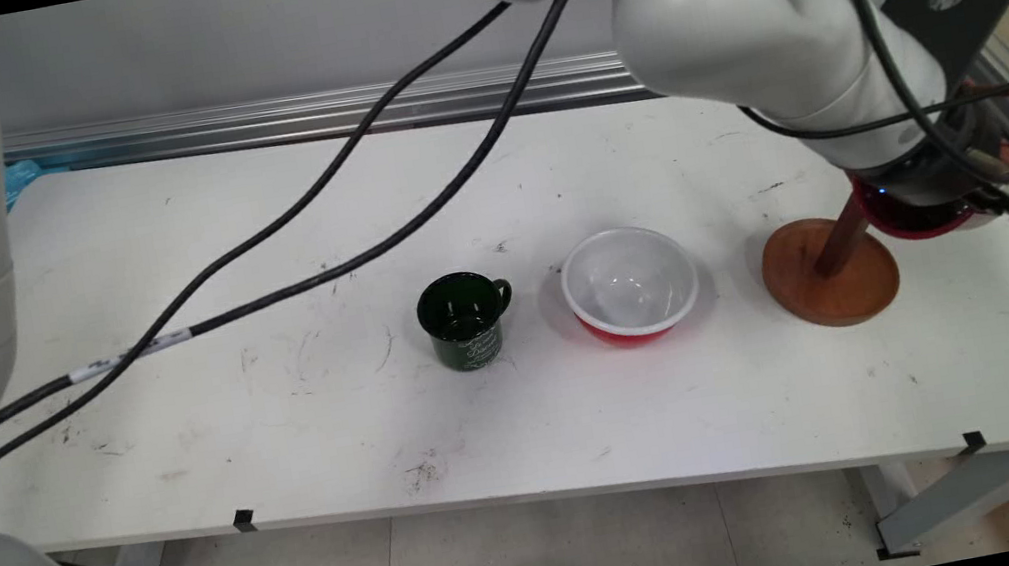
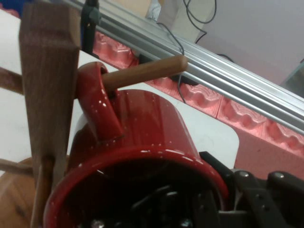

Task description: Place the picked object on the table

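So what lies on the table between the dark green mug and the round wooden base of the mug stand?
The main view shows a bowl, red outside and white inside, between the dark green mug and the stand's round wooden base.

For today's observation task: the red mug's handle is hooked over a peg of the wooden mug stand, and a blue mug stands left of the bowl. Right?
Not quite: the mug left of the bowl is dark green, as the main view shows. The red mug's handle does sit over a peg of the wooden mug stand.
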`<state>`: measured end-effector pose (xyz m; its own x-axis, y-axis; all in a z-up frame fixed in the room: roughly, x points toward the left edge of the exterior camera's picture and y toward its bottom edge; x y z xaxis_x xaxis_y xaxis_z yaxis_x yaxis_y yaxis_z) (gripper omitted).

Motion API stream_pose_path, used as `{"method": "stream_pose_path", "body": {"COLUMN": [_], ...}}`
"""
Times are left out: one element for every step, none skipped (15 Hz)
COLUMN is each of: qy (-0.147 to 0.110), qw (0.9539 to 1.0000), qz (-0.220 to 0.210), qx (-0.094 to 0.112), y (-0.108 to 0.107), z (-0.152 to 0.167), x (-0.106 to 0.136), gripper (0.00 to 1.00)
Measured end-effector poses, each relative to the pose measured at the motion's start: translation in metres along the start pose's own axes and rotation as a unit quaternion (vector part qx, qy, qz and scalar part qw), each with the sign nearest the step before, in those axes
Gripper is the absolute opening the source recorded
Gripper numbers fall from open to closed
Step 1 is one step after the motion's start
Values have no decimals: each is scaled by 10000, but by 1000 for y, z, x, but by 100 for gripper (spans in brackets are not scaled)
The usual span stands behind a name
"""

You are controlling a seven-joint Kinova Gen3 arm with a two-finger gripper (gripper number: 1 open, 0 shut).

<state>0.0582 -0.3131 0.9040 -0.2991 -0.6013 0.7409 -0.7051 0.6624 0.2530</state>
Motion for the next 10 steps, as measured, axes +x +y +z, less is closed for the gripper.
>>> {"method": "stream_pose_path", "body": {"qy": [5, 8, 14, 23, 38, 57, 78, 101, 130, 159], "qw": [10000, 10000, 10000, 10000, 10000, 10000, 10000, 9999, 9999, 9999], "qz": [1, 4, 8, 11, 17, 22, 31, 38, 45, 55], "qx": [15, 23, 27, 34, 36, 35, 27, 22, 15, 1], "y": [0, 0, 0, -1, -1, -1, 0, 0, 0, 1], "z": [-2, -3, -5, -6, -9, -12, -14, -17, -21, -24], "x": [-1, -2, -3, -3, -3, -3, -3, -2, -1, 0], "gripper": [0, 0, 0, 0, 0, 0, 0, 0, 0, 0]}}
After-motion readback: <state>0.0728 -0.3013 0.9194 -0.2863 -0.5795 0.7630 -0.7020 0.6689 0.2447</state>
